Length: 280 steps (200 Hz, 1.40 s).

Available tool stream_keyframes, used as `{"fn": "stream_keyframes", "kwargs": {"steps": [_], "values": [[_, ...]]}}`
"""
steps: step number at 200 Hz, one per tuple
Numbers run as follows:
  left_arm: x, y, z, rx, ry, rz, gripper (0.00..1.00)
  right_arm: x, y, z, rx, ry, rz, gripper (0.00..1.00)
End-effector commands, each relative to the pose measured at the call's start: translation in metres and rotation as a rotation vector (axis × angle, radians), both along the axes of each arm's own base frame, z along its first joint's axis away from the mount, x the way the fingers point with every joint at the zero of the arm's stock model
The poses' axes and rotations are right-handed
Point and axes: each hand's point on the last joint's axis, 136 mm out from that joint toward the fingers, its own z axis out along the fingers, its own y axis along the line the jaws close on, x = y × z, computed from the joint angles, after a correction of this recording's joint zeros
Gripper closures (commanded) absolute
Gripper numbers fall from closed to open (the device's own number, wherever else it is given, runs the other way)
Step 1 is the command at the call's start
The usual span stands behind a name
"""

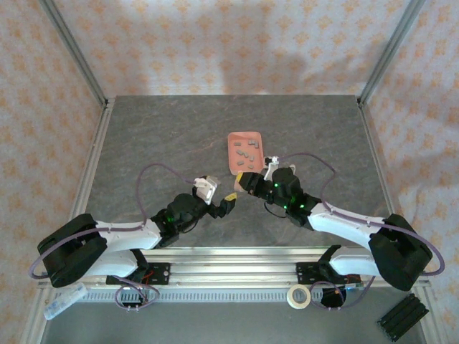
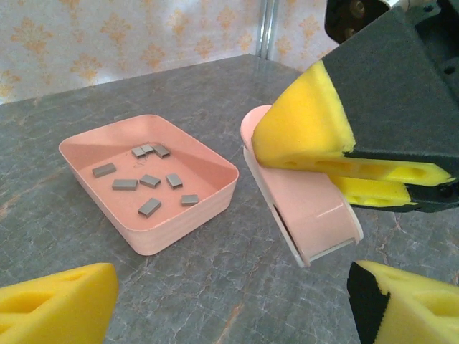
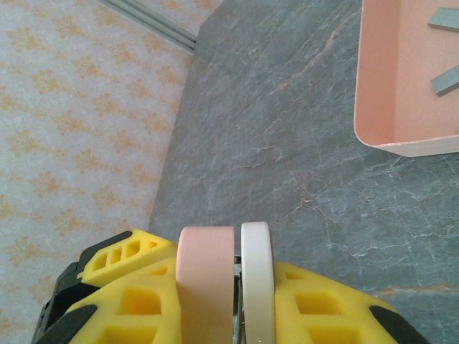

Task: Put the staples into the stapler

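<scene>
Between the spread fingers of the left gripper a free gap is being offered, with bare table directly ahead. Ahead and to its left, passage is being blocked by the tray, where the staples are lying loose. Ahead and to its right, it is being blocked by the stapler, which is clamped in the right gripper. A narrow lane of tabletop is being left open between tray and stapler. Beyond the right gripper's tips open table is being presented, bounded by the tray's corner to the right.

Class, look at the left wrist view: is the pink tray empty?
No, several grey staples lie loose on the floor of the tray.
</scene>
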Motion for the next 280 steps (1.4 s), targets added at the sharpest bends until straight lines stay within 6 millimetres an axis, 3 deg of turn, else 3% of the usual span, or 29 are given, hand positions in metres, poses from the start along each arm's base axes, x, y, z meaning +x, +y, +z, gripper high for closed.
{"fn": "stream_keyframes", "kwargs": {"steps": [1, 111, 177, 235, 280], "values": [[0.000, -0.001, 0.003, -0.015, -0.017, 0.013, 0.16, 0.001, 0.002, 0.012, 0.044, -0.041, -0.010, 0.79], [-0.004, -0.024, 0.021, -0.089, -0.102, -0.074, 0.18, -0.005, 0.011, 0.011, 0.079, -0.025, 0.022, 0.79], [0.009, -0.023, 0.023, -0.127, -0.124, -0.014, 0.30, -0.010, 0.015, 0.011, 0.093, -0.011, 0.040, 0.79], [0.013, -0.027, 0.029, -0.152, -0.128, -0.008, 0.32, -0.018, 0.018, 0.005, 0.094, 0.015, 0.066, 0.79], [0.015, -0.026, 0.029, -0.160, -0.120, 0.002, 0.45, -0.025, 0.019, -0.001, 0.077, 0.041, 0.098, 0.79]]}}
